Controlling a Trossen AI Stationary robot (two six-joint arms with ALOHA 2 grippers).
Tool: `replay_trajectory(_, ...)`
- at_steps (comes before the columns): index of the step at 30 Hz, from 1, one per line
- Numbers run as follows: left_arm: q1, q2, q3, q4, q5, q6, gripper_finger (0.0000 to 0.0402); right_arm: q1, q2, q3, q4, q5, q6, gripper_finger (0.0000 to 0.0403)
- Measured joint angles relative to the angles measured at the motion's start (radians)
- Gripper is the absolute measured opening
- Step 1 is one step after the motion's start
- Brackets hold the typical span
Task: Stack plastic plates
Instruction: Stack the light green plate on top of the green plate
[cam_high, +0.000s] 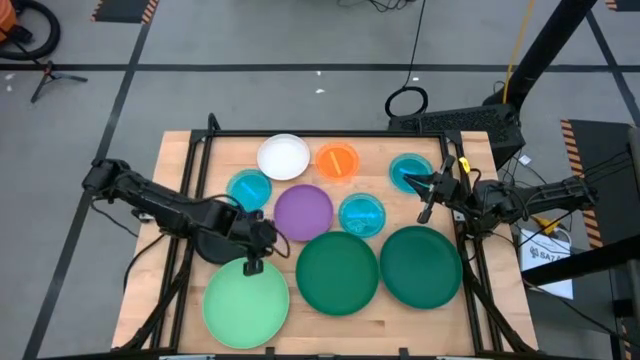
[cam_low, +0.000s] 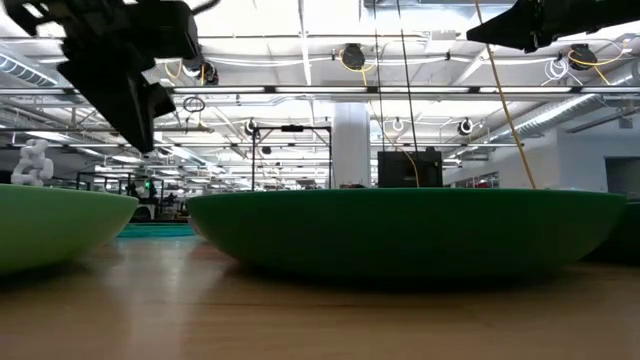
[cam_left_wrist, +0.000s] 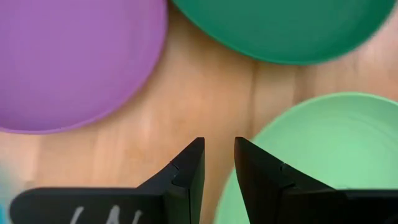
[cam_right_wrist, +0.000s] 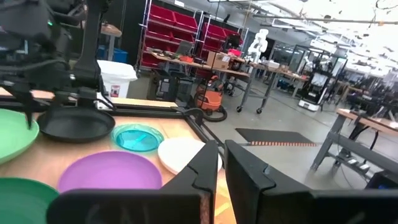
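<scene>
Wooden table (cam_high: 190, 165), three cyan plates (cam_high: 249, 188), two dark green plates (cam_high: 338, 272)

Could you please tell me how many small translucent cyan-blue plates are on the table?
3: one small translucent cyan-blue plastic plate left of the round purple plastic plate, one right of it, one by the right gripper. None seems hidden.

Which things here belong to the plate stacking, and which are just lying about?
Job:
light green plate
two dark green plates
purple plate
black plate
white plate
orange plate
three cyan plates

Lying about:
cable coil on the floor
</scene>
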Motion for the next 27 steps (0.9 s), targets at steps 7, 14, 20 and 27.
replay_trajectory(7, -0.048, 0.000, 0.000, 0.016, -0.003, -0.043, 0.0093, 0.000, 0.000, 0.000, 0.002, 0.000, -0.003, 0.0023)
replay_trajectory(14, -0.073, 0.000, 0.000, 0.016, 0.026, -0.109, 0.0093, 0.000, 0.000, 0.000, -0.001, 0.000, 0.000, 0.0023)
replay_trajectory(20, -0.101, 0.000, 0.000, 0.015, 0.025, -0.024, 0.0093, 0.000, 0.000, 0.000, -0.002, 0.000, 0.000, 0.0023)
replay_trajectory(27, -0.112, 0.000, -0.001, 0.019, -0.016, 0.097, 0.0017, 0.000, 0.000, 0.000, -0.001, 0.000, 0.000, 0.0023)
